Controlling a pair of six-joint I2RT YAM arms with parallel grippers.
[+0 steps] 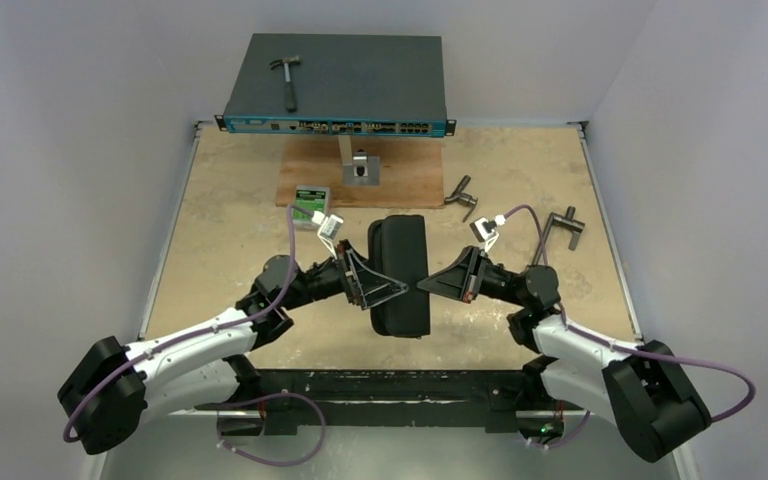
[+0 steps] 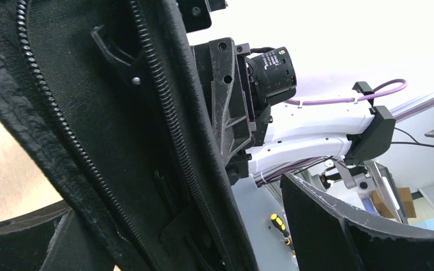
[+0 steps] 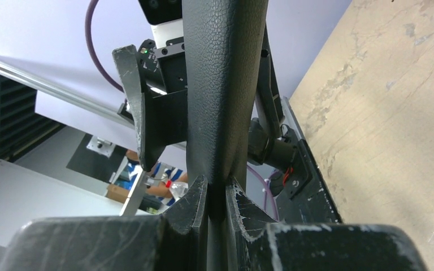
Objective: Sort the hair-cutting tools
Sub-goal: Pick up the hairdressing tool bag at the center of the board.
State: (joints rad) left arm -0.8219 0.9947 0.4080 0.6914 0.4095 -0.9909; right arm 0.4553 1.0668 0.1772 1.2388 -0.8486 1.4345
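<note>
Room lies open on the table [image 1: 220,230] either side of the black zip case [image 1: 400,250], held on edge, its right rim pinched by the right gripper [image 3: 215,195], the left gripper [image 1: 398,287] spread wide astride its zipper, perhaps a hair clip [image 2: 113,51] inside.

No text can be read: markings on the blue network switch [image 1: 335,125] and small green box [image 1: 311,203] are too small.

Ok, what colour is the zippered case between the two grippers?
Black. The case shows best in the top view; its zipper in the left wrist view.
</note>
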